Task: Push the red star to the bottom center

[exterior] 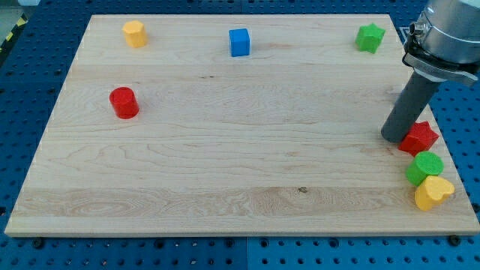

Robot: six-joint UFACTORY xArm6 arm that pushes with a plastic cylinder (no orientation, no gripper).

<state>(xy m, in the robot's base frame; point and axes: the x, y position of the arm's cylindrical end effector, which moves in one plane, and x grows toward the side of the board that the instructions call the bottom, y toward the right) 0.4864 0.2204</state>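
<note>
The red star (pixel 421 138) lies at the view's right edge of the wooden board, a little below mid height. My tip (pixel 393 137) stands right at the star's left side, touching or almost touching it. A green cylinder (pixel 424 167) sits just below the star, and a yellow heart-like block (pixel 433 192) lies just below that, near the board's lower right corner.
A green star (pixel 370 37) is at the top right. A blue cube (pixel 239 42) is at the top centre. A yellow block (pixel 135 34) is at the top left. A red cylinder (pixel 124 103) is at the left. The board's (pixel 225 150) right edge runs close beside the red star.
</note>
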